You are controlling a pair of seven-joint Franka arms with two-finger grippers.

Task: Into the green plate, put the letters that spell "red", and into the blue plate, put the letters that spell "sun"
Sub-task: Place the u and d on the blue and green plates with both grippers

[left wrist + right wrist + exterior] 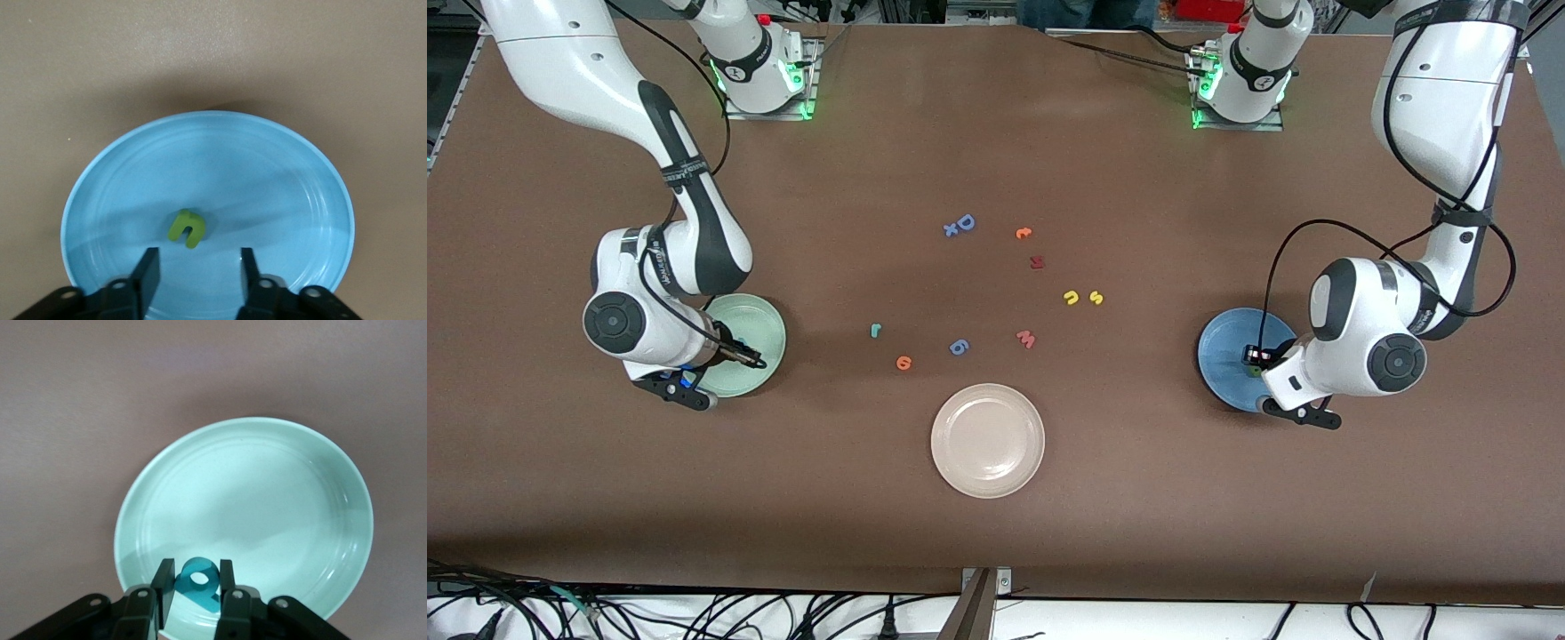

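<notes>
Left gripper (200,267) over blue plate (280,173): fingers parted, nothing held; green arch letter (186,228) lying in plate.

Right gripper (195,587) over green plate (267,487): fingers parted around teal "d" (199,581), lower part hidden.

Yellow "s" (1096,299), teal "r" (876,331) seen on bench (1138,498). Arm lettering unreadable.

White arms (649,293) with dark-grey joints, black cables, green-lit bases.

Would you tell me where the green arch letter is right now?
The green arch letter lies in the blue plate, just under the left gripper's open fingers.
</notes>
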